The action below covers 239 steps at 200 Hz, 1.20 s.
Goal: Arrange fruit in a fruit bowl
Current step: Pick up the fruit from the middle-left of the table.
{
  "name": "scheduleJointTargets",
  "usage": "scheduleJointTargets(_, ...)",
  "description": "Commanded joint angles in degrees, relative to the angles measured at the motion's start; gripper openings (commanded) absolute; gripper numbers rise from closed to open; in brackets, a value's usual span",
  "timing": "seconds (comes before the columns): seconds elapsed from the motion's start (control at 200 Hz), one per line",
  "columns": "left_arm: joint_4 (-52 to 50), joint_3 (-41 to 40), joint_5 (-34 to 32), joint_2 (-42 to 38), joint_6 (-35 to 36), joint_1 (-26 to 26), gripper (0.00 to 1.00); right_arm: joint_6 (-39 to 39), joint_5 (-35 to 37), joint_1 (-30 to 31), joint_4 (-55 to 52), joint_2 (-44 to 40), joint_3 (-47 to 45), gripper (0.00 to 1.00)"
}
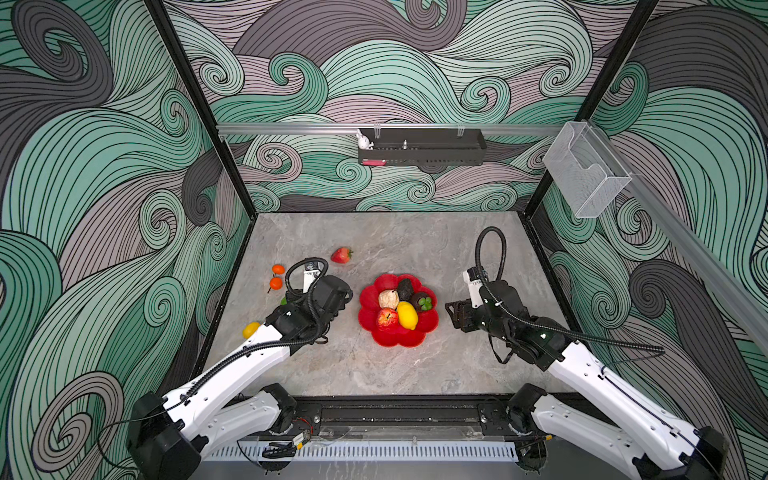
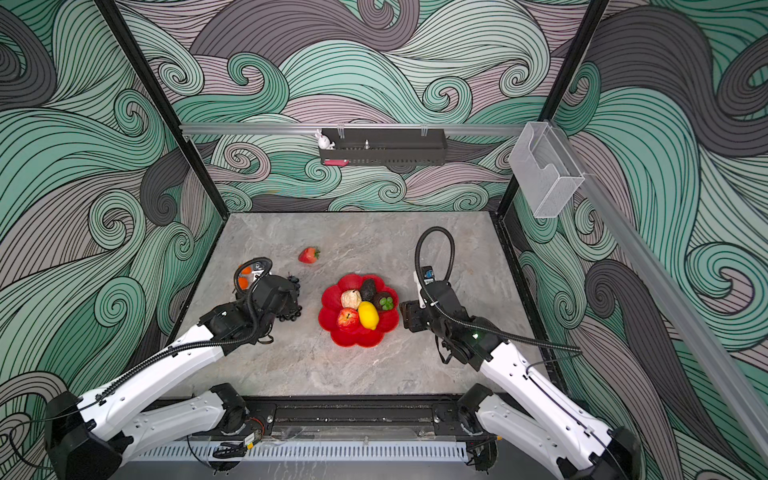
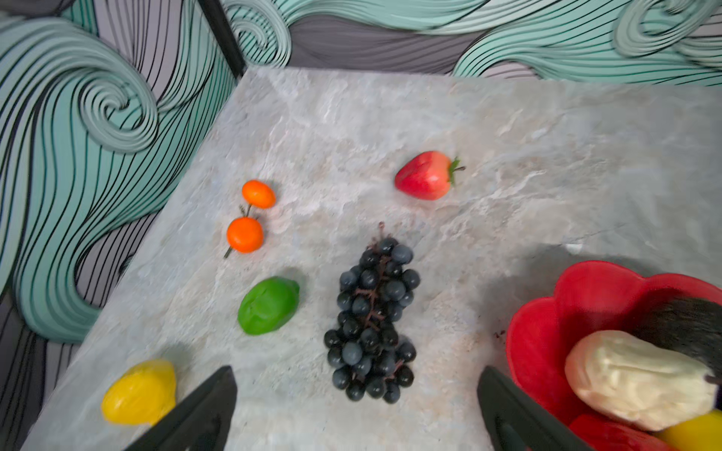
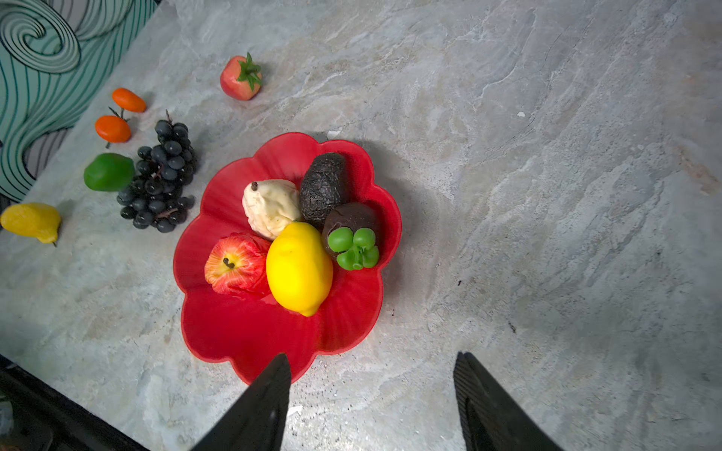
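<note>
A: Now, left gripper (image 3: 357, 373) spread wide over the grape bunch (image 3: 371, 320), holding nothing.
B: Yes, right gripper (image 4: 373, 356) apart too, empty, beside the fruit bowl (image 4: 250, 336) on the table (image 4: 547, 195), apple (image 4: 236, 263) and lemon (image 4: 299, 267) inside.

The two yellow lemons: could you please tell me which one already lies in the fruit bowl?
The lemon beside the red apple, inside the fruit bowl; the other lemon lies on the table, left of the grape bunch.
</note>
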Motion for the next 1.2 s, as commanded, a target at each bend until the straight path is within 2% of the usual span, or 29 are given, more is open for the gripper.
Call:
scheduleJointTargets(0.0, -14.7, 2.7, 1.5, -0.8, -7.2, 7.0, 0.99, 3.2, -1.3, 0.2, 5.5, -2.6, -3.0, 0.7)
scheduleJointTargets(0.15, -17.9, 1.0, 5.3, -1.6, -9.7, 19.3, 0.99, 4.4, -2.6, 0.1, 7.7, -4.9, -7.5, 0.73)
scheduleJointTargets(0.3, -17.9, 0.0, 4.0, 1.6, -14.7, 31.5, 0.99, 5.4, -4.9, 0.1, 10.8, -5.6, -9.8, 0.74)
scheduleJointTargets(0.425, -18.0, 1.6, 10.4, 7.5, -17.9, 41.8, 0.98, 5.8, -7.1, 0.1, 12.0, -5.1, -10.4, 0.74)
scheduleJointTargets(0.525, -16.5, 2.2, 6.4, 10.9, -19.1, 43.5, 0.99, 5.5, -8.5, 0.1, 11.7, -4.1, -9.9, 0.74)
scheduleJointTargets(0.645, -13.5, 1.0, 8.5, 13.5, -19.5, 48.0, 0.99, 5.2, -9.4, 0.1, 10.4, -2.3, -8.7, 0.75)
scheduleJointTargets(0.705, -11.6, 0.3, 11.7, 14.9, -19.4, 51.2, 0.99, 5.6, -9.6, 0.0, 10.2, -1.4, -8.5, 0.75)
scheduleJointTargets(0.776, -10.2, 0.9, 18.6, 17.0, -16.9, 55.0, 0.98, 6.6, -9.8, 0.1, 10.4, -0.7, -8.3, 0.74)
scheduleJointTargets(0.936, -5.8, 1.6, 28.3, 21.9, -13.4, 58.1, 0.93, 9.9, -10.6, 0.1, 11.2, 0.5, -8.2, 0.74)
scheduleJointTargets(1.106, -2.7, 1.2, 33.2, 24.9, -12.2, 59.0, 0.92, 10.9, -11.1, 0.1, 10.8, -0.2, -8.3, 0.74)
scheduleJointTargets(1.191, -2.9, 1.5, 32.9, 25.7, -12.4, 59.1, 0.92, 10.8, -11.0, 0.1, 10.5, -0.5, -8.7, 0.74)
